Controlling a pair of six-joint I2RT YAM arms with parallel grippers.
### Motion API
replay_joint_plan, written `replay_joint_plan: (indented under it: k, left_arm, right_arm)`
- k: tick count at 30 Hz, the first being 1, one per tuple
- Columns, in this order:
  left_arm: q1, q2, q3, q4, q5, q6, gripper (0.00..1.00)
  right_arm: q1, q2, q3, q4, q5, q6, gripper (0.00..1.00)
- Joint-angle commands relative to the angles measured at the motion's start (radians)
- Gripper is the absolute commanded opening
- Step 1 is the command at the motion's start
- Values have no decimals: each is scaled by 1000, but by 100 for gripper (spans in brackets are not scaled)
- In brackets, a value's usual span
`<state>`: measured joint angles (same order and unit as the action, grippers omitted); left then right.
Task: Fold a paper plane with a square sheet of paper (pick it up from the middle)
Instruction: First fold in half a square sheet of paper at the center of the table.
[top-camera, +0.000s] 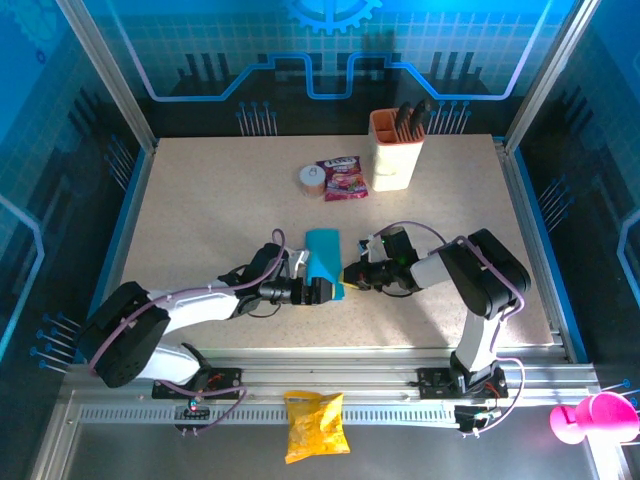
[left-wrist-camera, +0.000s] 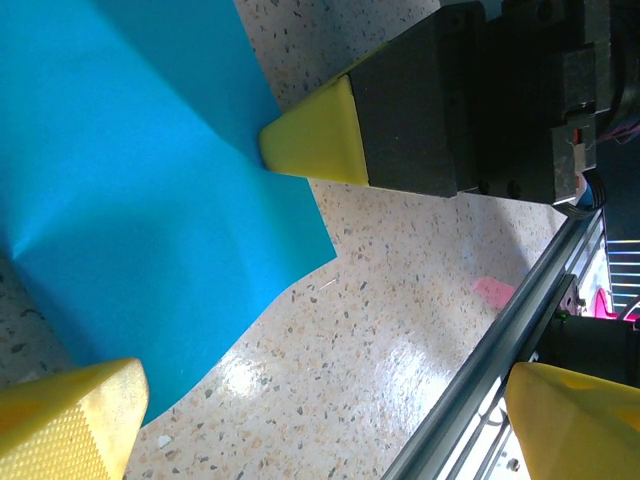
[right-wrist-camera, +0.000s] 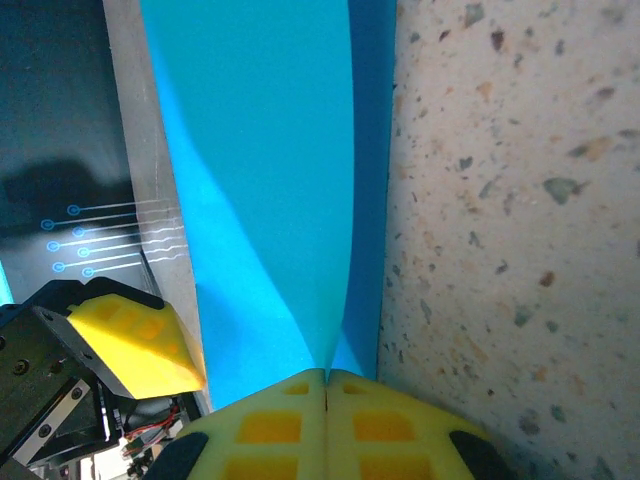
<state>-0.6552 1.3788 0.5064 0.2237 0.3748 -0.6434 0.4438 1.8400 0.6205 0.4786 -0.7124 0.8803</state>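
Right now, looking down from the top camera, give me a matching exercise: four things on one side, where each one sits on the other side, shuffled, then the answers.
Things:
1. blue paper
2. beige cup
3. red snack packet
4. yellow snack bag

Places:
A. off the table, on the near side
B. farthest back, right of centre
C. middle of the table
D. just left of the cup

Pairs: 1-C, 2-B, 3-D, 4-A
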Motion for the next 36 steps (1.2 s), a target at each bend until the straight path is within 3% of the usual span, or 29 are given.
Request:
replay_joint_plan:
  k: [1,36]
  left_arm:
    - [2,-55,16,-45,-2,46,93]
    - [-11,63,109,-70,24,86,93]
  right_arm:
    - [1,51,-16,11,39,-11,0]
    - [-8,100,-16,49,28,4,0]
